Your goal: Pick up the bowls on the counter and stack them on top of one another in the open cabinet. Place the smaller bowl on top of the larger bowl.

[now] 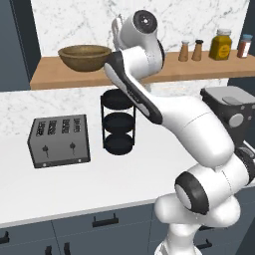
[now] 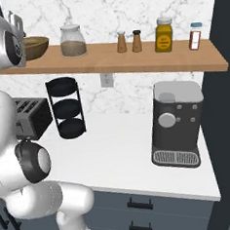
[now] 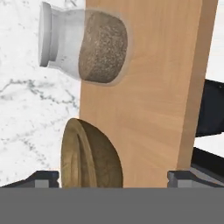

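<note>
The gripper (image 3: 113, 177) is released, jaws wide apart at the bottom of the frame; the larger bowl (image 3: 89, 157) lies between them on the open cabinet (image 3: 153, 87).

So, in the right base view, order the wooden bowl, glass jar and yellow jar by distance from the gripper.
1. Wooden bowl, on the shelf right beside the gripper.
2. Glass jar, further right.
3. Yellow jar, toward the shelf's right end.

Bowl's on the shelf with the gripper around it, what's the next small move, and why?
Probably draw the gripper straight back off the shelf. The bowl rests there, and the jaws stand wide with a gap beside it, so nothing seems held. A straight retreat should avoid nudging the bowl or the jar.
</note>
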Robot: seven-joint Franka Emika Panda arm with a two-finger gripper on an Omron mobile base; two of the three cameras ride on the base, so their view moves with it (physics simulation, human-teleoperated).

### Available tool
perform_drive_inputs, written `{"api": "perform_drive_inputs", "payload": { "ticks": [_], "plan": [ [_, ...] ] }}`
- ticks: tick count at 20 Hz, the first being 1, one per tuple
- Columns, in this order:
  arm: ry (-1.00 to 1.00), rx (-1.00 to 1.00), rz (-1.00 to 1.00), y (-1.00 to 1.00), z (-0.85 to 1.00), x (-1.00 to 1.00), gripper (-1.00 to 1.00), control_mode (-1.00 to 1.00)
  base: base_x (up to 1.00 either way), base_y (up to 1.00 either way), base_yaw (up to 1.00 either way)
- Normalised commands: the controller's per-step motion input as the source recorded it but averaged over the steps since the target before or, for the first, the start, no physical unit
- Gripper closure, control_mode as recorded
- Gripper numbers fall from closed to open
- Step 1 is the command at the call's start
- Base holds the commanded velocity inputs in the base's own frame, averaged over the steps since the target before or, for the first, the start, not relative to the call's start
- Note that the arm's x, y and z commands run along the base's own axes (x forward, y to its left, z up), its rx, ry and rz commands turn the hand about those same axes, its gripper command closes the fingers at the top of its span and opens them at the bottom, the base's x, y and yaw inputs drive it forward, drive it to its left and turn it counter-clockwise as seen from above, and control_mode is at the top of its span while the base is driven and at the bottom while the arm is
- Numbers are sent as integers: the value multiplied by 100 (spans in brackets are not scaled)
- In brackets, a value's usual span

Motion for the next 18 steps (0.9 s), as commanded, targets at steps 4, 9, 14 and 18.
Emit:
{"api": "perform_drive_inputs", "payload": {
  "ticks": [4,9,14,18],
  "plan": [
    [-4,11,0,-58,0,-100,-100,-100,0,0,0],
    [0,7,-1,-60,-11,-100,-100,-100,0,0,0],
    [0,7,-4,-65,-20,-100,-100,-100,0,0,0],
    [2,4,-5,-68,-38,-100,-100,-100,0,0,0]
  ]
}}
